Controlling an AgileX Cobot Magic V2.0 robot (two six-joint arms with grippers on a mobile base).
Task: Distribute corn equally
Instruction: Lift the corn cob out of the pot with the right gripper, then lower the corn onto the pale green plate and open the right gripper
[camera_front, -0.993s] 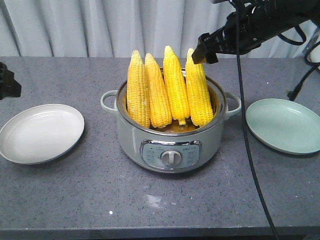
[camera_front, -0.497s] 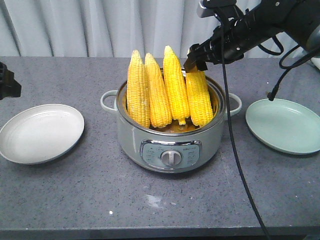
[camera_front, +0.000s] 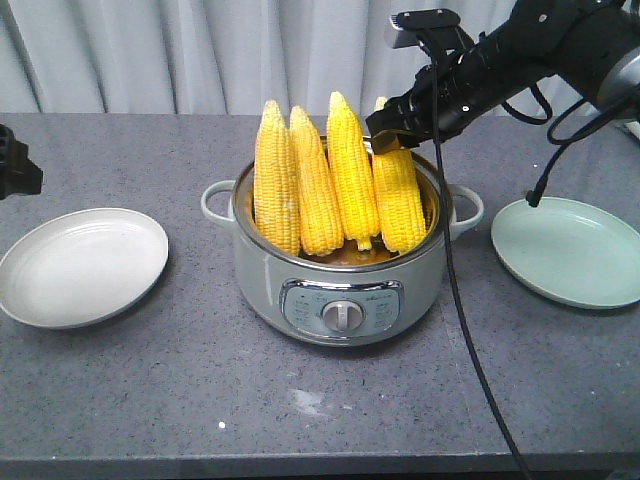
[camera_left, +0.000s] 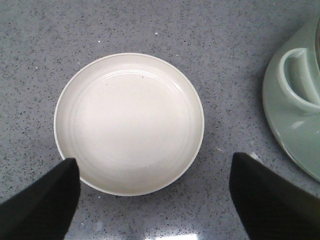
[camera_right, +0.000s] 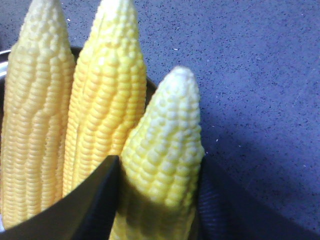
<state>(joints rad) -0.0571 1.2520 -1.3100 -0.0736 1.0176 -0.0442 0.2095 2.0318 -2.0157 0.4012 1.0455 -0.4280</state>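
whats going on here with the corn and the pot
Four cobs stand upright in the pot. The right gripper has its fingers either side of the rightmost cob at its tip; whether it is clamped is unclear. The left gripper hovers open over the white plate. Neither it nor the green plate holds corn yet.

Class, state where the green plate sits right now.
In the front view, the green plate lies on the table at image right, beside the pot.

Four yellow corn (camera_front: 350, 170) cobs stand tips-up in the pot (camera_front: 258, 270).
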